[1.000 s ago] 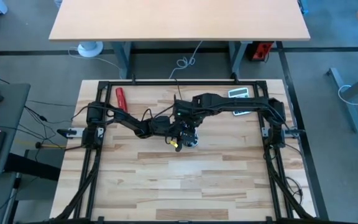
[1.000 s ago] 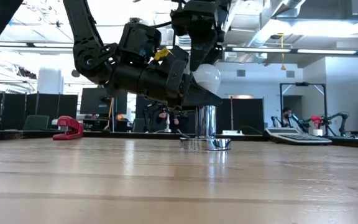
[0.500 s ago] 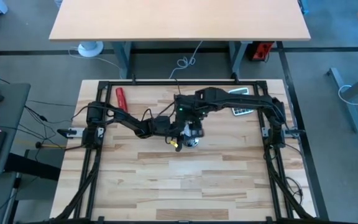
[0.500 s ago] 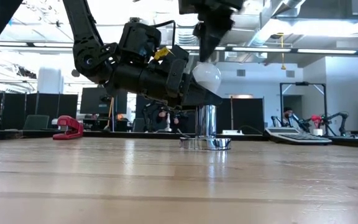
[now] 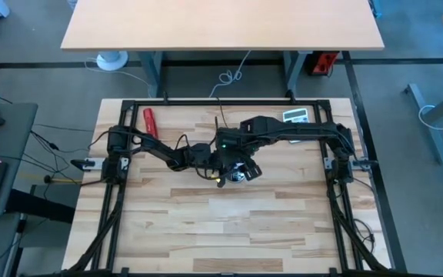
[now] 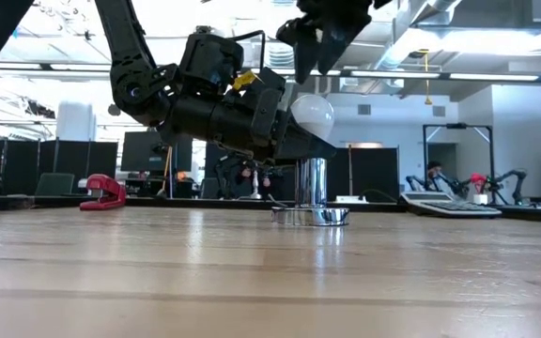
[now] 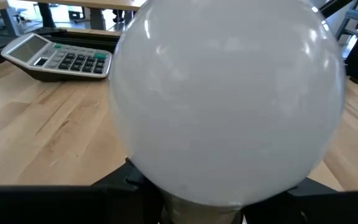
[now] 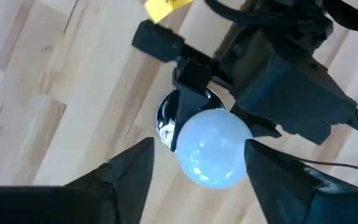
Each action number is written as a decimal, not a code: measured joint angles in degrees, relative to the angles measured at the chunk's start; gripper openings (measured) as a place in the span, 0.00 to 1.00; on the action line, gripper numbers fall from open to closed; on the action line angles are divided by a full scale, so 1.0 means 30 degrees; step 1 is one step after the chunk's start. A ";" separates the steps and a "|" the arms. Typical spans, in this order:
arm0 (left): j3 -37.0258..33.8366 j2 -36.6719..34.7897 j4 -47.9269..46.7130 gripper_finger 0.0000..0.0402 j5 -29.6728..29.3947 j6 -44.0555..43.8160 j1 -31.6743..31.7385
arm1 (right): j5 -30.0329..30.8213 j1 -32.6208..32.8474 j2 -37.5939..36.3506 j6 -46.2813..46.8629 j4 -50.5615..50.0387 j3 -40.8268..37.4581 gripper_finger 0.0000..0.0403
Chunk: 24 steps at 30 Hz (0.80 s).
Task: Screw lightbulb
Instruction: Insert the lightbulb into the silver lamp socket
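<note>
The white lightbulb (image 6: 313, 115) stands upright on top of the shiny metal socket (image 6: 313, 186), whose round foot (image 6: 311, 217) rests on the wooden table near its middle. My left gripper (image 6: 310, 147) reaches in level from the table's left and is shut just under the bulb's globe. My right gripper (image 8: 197, 168) hangs open a little above the lightbulb (image 8: 211, 155), pointing down, one finger (image 8: 132, 171) on each side and clear of it. In the left wrist view the lightbulb (image 7: 229, 99) fills most of the picture. My left gripper pinches the pale grey neck (image 7: 197, 210) right under the globe between its two fingers, level, from the table's left. Whether that neck is the socket's top or the bulb's screw base I cannot tell. Socket and bulb stand upright, foot on the table.
A calculator (image 5: 294, 115) lies at the table's far right, and a red stapler (image 5: 150, 121) at the far left. A black frame (image 5: 229, 102) runs round the table's edges. The near half of the table is bare wood (image 5: 229, 223).
My right gripper, which was down around the bulb's top, has gone up clear of it and turned about its wrist. The bulb, the socket and my left gripper have stayed where they were.
</note>
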 joint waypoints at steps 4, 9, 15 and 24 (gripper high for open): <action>0.0006 0.0000 0.0000 0.39 0.0000 -0.0002 0.0000 | 0.0015 -0.0264 0.0125 0.1491 0.0205 -0.0004 0.77; 0.0006 0.0000 0.0000 0.39 0.0000 -0.0044 -0.0022 | -0.0014 -0.0948 0.1018 0.3729 -0.0451 -0.0004 0.96; 0.0006 0.0000 -0.0021 0.39 -0.0019 -0.0044 -0.0029 | -0.0063 -0.1065 0.1835 0.2671 -0.0757 -0.0011 0.94; 0.0006 -0.0015 -0.0156 0.39 -0.0007 0.0022 -0.0029 | -0.0084 -0.1215 0.1851 0.2495 -0.0563 -0.0018 0.90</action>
